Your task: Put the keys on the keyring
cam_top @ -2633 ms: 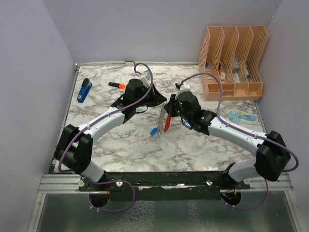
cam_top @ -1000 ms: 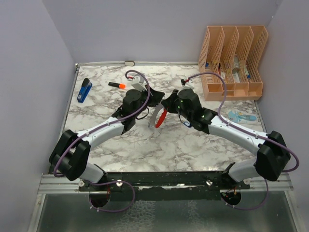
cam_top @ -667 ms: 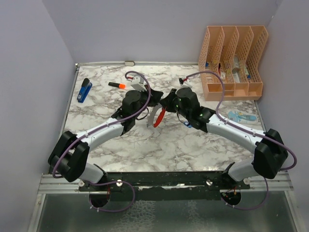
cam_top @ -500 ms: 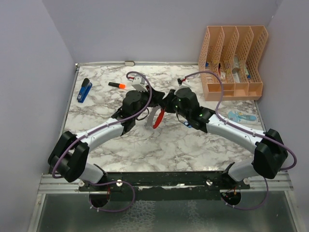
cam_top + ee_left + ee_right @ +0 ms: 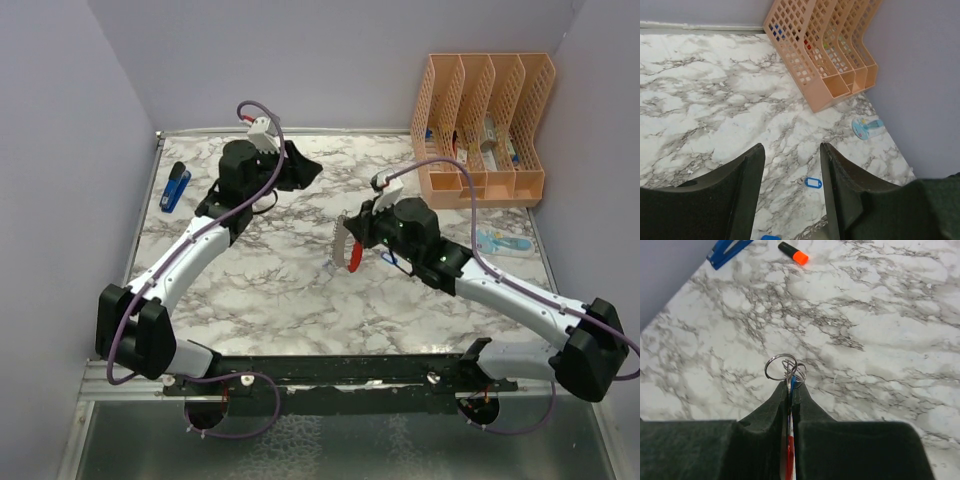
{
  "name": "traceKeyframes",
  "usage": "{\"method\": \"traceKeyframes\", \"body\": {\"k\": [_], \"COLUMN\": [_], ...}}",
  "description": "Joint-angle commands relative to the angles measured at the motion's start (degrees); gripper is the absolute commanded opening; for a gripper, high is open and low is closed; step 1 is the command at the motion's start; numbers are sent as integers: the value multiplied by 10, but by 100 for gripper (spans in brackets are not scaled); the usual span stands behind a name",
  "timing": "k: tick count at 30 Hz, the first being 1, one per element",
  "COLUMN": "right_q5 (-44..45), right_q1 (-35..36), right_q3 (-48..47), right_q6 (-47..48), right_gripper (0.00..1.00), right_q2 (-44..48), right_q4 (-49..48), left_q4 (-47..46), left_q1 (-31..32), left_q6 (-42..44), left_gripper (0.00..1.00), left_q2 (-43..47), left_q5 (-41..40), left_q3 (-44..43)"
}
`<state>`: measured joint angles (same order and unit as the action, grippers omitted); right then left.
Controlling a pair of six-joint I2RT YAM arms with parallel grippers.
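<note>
Your right gripper (image 5: 791,388) is clamped on the keyring (image 5: 782,368), which pokes out just ahead of it. Your left gripper (image 5: 791,150) stands open and empty, with 1 blue key (image 5: 813,182) on the counter (image 5: 715,100) below your right one. That thin pinch could let the keyring twist during threading.
</note>
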<state>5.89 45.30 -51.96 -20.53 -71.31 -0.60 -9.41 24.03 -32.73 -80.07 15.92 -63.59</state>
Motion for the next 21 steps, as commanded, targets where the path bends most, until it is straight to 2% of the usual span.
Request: {"method": "traceKeyframes", "body": {"k": [1, 3, 8, 11, 15, 21], "right_q5": [-68, -102, -113, -99, -76, -35], "right_q1": [-3, -3, -3, -2, -2, -3], "right_q3": [58, 81, 111, 119, 99, 74], "right_q6": [169, 201, 264, 288, 309, 291], "right_gripper": [1, 1, 1, 1, 1, 1], "right_q2": [55, 78, 112, 120, 94, 53], "right_q4": [-57, -78, -95, -103, -86, -70], "left_q4": [92, 109, 169, 222, 248, 282], "left_q1": [-22, -30, -27, -21, -7, 5], "left_q6": [33, 35, 21, 44, 47, 58], "left_gripper": [49, 45, 31, 31, 31, 33], "left_q2": [10, -6, -69, -84, -87, -98], "left_q5": [142, 206, 358, 370, 389, 413], "left_q3": [-50, -73, -132, -153, -164, -187]}}
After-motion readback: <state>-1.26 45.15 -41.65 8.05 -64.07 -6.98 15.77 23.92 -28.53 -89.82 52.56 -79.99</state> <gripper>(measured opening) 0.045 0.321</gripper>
